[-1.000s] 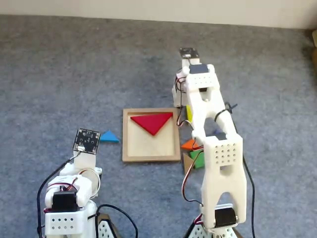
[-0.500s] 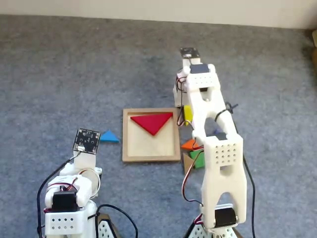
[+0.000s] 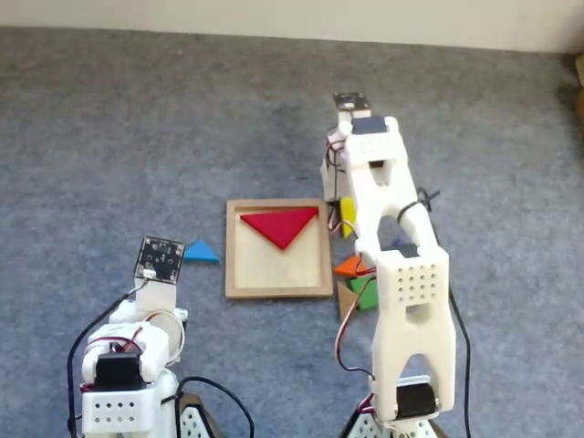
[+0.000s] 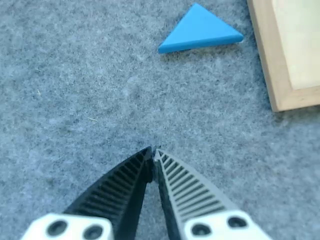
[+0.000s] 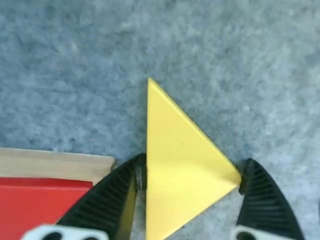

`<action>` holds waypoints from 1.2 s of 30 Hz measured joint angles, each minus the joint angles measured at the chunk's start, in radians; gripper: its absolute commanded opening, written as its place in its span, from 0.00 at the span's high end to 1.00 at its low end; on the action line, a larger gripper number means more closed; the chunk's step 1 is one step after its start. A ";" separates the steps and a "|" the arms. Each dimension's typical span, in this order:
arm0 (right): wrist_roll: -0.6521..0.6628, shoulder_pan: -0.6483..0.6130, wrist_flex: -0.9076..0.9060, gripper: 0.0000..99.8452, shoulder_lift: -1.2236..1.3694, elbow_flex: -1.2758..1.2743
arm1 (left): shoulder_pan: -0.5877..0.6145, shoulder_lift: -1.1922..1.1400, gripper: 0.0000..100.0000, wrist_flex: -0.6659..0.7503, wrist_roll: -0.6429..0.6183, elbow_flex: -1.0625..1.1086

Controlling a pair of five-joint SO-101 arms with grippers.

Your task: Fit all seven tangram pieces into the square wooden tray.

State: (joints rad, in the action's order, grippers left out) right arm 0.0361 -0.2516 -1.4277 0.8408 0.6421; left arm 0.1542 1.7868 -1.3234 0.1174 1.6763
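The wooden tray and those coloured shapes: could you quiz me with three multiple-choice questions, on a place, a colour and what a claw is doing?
1. Where is the blue triangle? A in the tray; B on the carpet beside the tray; C in a gripper.
2. What colour is the piece lying in the tray? A green; B yellow; C red.
3. How is the left gripper? A shut and empty; B wide open; C holding a piece.
Answers: B, it lies outside the rim; C, a red triangle lies inside; A, its fingers meet, nothing between.
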 measured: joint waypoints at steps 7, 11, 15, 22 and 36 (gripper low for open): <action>-0.003 0.000 -0.063 0.75 -0.032 0.002 | 0.000 0.000 0.96 0.000 0.000 0.000; -0.006 0.000 -0.098 0.75 -0.063 0.002 | 0.000 0.000 0.96 0.000 0.000 0.000; -0.014 0.000 -0.132 0.75 -0.097 0.002 | 0.000 0.000 0.96 0.000 0.000 0.000; -0.080 0.000 -0.140 0.69 -0.118 0.002 | 0.000 0.000 0.96 0.000 0.000 0.000; -0.089 -0.003 -0.149 0.65 0.035 0.055 | 0.000 0.000 0.96 0.000 0.000 0.000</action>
State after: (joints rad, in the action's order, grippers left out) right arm -0.0529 -0.2547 -1.5766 0.8761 0.6974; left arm 0.1542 1.7868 -1.3234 0.1174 1.6763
